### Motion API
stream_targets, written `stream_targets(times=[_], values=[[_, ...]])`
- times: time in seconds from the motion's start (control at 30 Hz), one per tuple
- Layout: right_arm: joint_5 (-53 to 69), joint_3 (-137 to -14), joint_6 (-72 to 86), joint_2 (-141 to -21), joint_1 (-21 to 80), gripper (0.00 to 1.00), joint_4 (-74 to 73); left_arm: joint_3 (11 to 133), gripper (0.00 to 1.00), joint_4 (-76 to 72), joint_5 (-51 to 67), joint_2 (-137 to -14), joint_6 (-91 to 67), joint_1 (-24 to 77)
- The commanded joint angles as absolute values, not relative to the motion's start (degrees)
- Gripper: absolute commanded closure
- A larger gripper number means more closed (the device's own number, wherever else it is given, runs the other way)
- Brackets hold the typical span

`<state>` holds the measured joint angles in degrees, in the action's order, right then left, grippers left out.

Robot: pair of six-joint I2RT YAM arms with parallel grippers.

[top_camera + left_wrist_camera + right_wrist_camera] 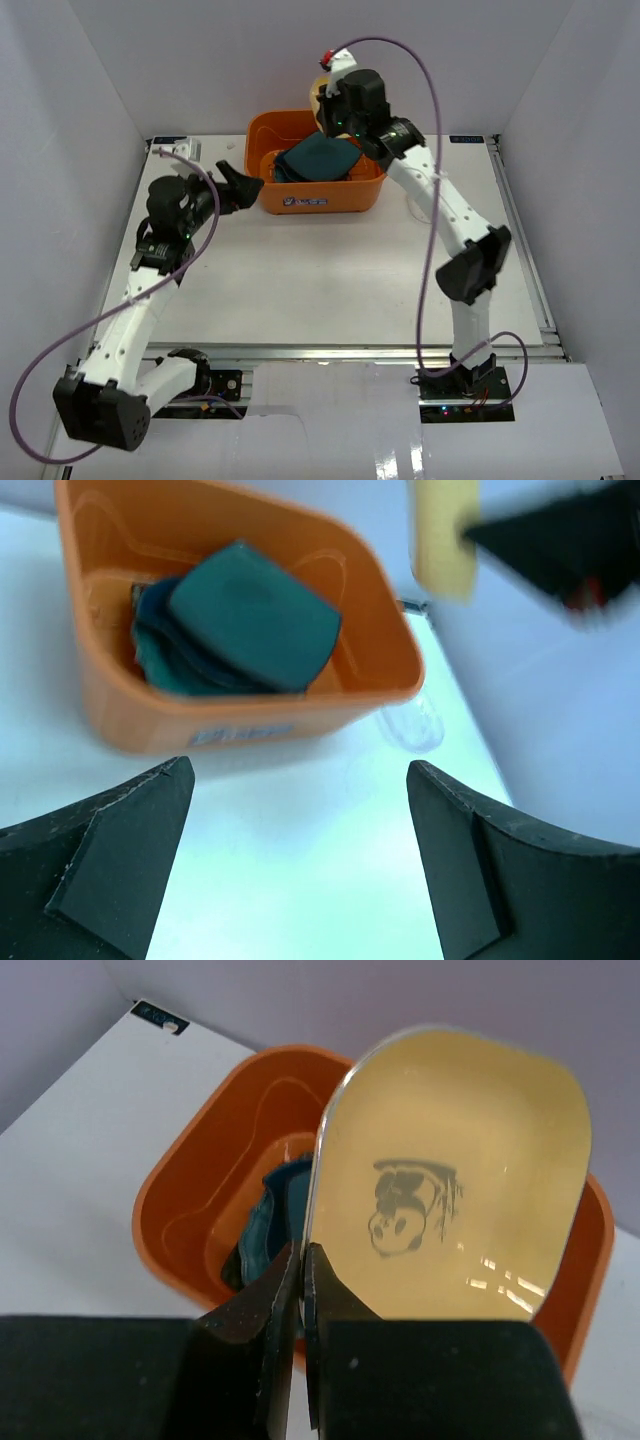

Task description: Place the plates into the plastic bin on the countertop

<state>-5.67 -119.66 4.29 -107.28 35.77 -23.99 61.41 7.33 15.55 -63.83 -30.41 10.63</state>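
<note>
Closed hard in the right hand (pixel 302 1252), both fingers pinched together on the rim: the yellow plate (pixel 460 1180). Stood on edge, broad face toward the wrist camera, with a dark cartoon face (pixel 410 1205) printed near its middle. From above, seen only as a pale sliver (pixel 318 92) beside the same hand (pixel 330 100), up over the far side of the bin (pixel 320 200). In the left wrist view, up in the air (pixel 445 535) past the bin's far right corner, well clear of the rim.

Directly below the held plate, the orange bin (pixel 170 1190), open and looked down into. Inside it, a dark teal plate (pixel 255 615) lying tilted on top of a small pile, with a bluer scalloped plate (pixel 150 640) showing under its left side. Same teal plate visible from overhead (pixel 318 158), filling much of the bin's middle. On the front wall, a small blue label (pixel 305 202).

Across at the left hand (pixel 300 770): spread to its widest, nothing between the fingers, nothing touched. Held high over the table (pixel 300 290) just off the bin's left end (pixel 245 185), pointed toward it.

On the table just beside the bin's right end, a clear plate (pixel 415 725); touching the bin or not, impossible to tell. Bin itself set on the white table toward the far edge, roughly midway between the two arms.
</note>
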Motion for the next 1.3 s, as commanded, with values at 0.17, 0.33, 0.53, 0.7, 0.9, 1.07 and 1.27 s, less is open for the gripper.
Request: stream_targets(times=[0.17, 0.33, 0.53, 0.7, 0.9, 1.07, 1.27], values=[[-9.8, -129.2, -10.1, -123.7, 41.7, 0.85, -21.6, 43.3, 0.02, 16.7, 9.1, -45.9, -23.6, 18.4], [-13.2, -134.4, -14.6, -127.3, 42.6, 0.75, -21.1, 39.3, 0.02, 18.4, 4.7, -38.4, -22.5, 22.5], [-17.4, -130.9, -14.2, -122.9, 42.9, 0.07, -19.0, 38.9, 0.02, 17.2, 2.3, -37.7, -22.5, 22.8], [-22.1, -116.0, -5.1, -109.2, 39.5, 0.13, -14.9, 38.6, 0.02, 17.6, 1.5, -36.5, -22.2, 23.3], [-17.4, -74.4, 23.6, -86.7, 14.6, 0.86, -2.5, 38.4, 0.02, 17.8, 0.9, -34.1, -22.2, 24.3], [-14.5, -57.7, 26.8, -84.6, 1.9, 0.47, 1.5, 38.6, 0.02, 18.1, 0.9, -33.0, -22.2, 25.7], [-3.9, -47.3, 30.8, -87.4, -8.0, 0.28, 8.2, 38.8, 0.02, 18.5, -1.4, -32.6, -22.0, 27.0]])
